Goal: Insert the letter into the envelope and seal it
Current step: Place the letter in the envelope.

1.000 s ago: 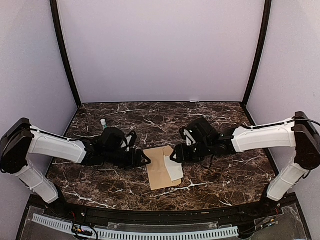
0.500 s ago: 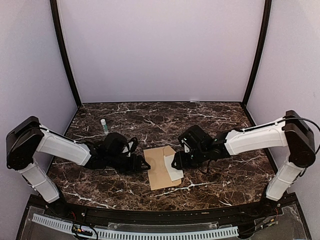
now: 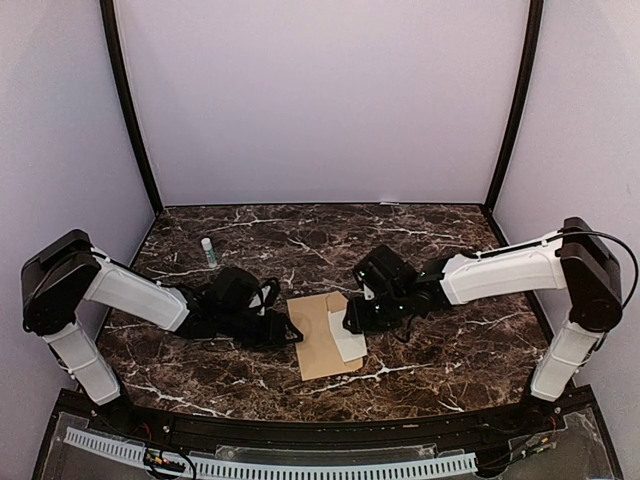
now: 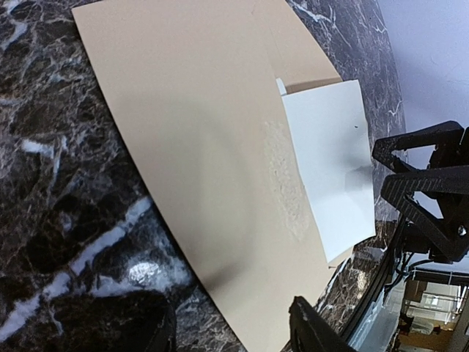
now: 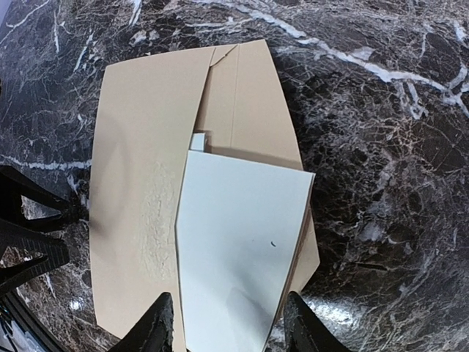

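While envelope (image 5: 143,183) lies flat, letter (image 5: 242,242) (pale) overlapping

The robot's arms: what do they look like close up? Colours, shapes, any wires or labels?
The left arm and right arm both have smooth white shells between chunky black joints. A thin black cable loops past the right arm's biggest joint. The left gripper and right gripper are matte black, and their two pointed fingers are open triangular frames. No labels are visible.
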Motion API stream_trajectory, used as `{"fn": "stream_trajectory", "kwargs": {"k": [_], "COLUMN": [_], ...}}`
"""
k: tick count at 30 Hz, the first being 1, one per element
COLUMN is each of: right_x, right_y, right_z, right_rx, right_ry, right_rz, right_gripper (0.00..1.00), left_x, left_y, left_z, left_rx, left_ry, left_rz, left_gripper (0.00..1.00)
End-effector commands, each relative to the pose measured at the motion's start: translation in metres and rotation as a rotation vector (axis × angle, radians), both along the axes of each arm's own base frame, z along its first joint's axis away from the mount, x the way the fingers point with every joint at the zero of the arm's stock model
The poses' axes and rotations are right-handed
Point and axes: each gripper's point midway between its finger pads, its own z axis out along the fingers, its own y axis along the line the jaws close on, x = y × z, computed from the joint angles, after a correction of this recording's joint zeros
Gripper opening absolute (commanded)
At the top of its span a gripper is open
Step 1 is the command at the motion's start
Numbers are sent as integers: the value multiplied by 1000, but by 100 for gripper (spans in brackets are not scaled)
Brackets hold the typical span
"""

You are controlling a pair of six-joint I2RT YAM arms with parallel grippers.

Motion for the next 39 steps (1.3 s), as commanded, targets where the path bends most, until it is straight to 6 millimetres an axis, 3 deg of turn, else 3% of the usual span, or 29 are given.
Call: {"fn": "stream_trajectory", "kwargs": {"k": [1,14,39], "right_x": [9,14,14], "right_y": [4,3,22], "right_z": [3,-7,-19], "right_rx": [-26,-70,-58], "right_ry": [-36,-33,-8], "right_rz": [5,-6,62], "right_gripper": [48,48,43], "left_x": [4,4,3], "left_y": [-4,-5,-10], "left_z": [3,2,-10], "left_rx": [-7,-7,-9], "left_ry": [-11,-9,13], "left_rz": [-13,-17,-31], "left_gripper": [51,50,41]}}
